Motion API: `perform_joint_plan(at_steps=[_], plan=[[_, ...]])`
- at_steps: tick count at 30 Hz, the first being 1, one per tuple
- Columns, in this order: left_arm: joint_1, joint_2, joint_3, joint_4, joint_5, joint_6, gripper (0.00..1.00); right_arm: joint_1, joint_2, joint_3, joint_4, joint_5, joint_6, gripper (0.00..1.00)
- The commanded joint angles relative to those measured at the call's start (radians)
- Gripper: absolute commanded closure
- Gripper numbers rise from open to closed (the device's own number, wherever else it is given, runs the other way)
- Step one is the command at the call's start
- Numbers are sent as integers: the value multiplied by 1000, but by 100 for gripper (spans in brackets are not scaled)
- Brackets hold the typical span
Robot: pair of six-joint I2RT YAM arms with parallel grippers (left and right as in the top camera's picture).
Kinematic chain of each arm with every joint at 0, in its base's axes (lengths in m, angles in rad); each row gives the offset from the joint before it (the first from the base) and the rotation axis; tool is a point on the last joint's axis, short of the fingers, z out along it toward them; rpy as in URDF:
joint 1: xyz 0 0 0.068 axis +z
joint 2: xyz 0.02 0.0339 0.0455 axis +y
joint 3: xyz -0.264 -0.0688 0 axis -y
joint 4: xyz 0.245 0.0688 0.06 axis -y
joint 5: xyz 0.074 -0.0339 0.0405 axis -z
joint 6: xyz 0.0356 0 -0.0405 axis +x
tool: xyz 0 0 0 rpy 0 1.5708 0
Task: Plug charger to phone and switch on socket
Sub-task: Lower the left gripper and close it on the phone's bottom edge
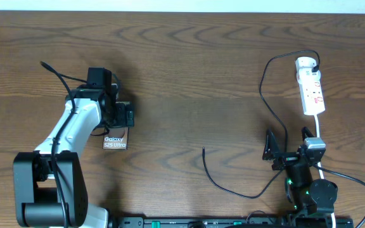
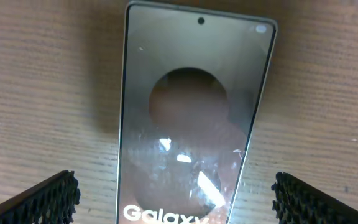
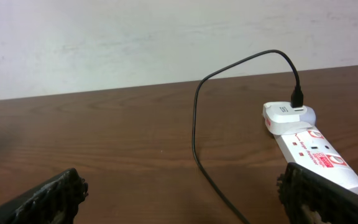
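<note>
The phone (image 1: 115, 142) lies flat on the table, its "Galaxy" end toward the front edge. My left gripper (image 1: 120, 116) hangs over its far end, open; in the left wrist view the phone (image 2: 191, 118) lies between the spread fingers (image 2: 179, 199), untouched. The socket (image 1: 311, 87) is a white power strip at the far right, with the charger plugged into an adapter at its far end. The charger cable (image 1: 266, 95) runs down the table to a free tip (image 1: 203, 149). My right gripper (image 1: 288, 147) is open and empty near the front, facing the socket (image 3: 312, 146) and cable (image 3: 195, 130).
The socket's white cord (image 1: 320, 133) runs toward the right arm's base. The left arm (image 1: 62, 136) lies over the table's left front. A black rail (image 1: 189, 221) runs along the front edge. A pale wall (image 3: 135, 37) stands behind the table.
</note>
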Motion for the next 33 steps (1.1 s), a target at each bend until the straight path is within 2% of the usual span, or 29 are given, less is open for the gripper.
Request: perform_joint_plan(at_steps=[1,16,33], plan=[[-13,35,-6,12,-16,17,2,8,-4,-1,-4,1,4,1],[-37,47,-7,43,-80,36,2,8,-4,-1,-4,1,4,1],[-37,80,-7,66,-64,54,2,8,-4,-1,-4,1,4,1]])
